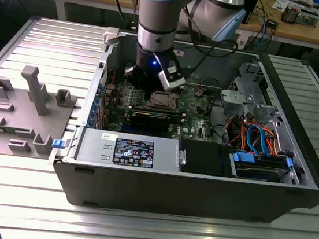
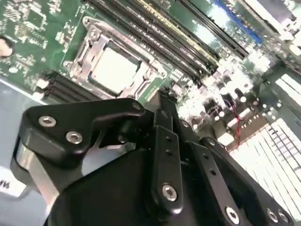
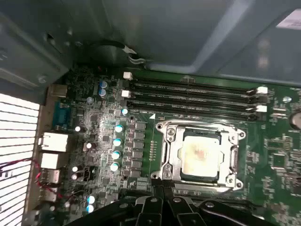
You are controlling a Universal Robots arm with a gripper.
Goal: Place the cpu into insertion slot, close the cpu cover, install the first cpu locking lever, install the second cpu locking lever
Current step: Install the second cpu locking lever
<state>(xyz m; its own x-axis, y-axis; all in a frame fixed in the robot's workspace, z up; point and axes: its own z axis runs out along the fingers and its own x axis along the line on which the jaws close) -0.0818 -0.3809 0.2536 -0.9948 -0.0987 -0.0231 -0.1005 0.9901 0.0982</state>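
Exterior view: arm's claw (image 1: 153,79) hangs over the green board inside the open case (image 1: 198,182), just above the insertion slot (image 1: 160,100).
Second wrist view: claw fingers (image 2: 162,122) pressed together, holding nothing; cpu (image 2: 114,69) sits in the slot, cpu cover (image 2: 94,52) down around it.
First wrist view: cpu (image 3: 201,154) seated square. Judgement: levers want a steady, straight push.

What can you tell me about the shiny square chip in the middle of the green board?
The cpu is a small flat square with a pale silver-grey metal top, faintly stained in the first wrist view. It lies flat in the insertion slot, with the silvery cpu cover framing its edges. The long black memory slots run alongside. The end effector is above and clear of it.
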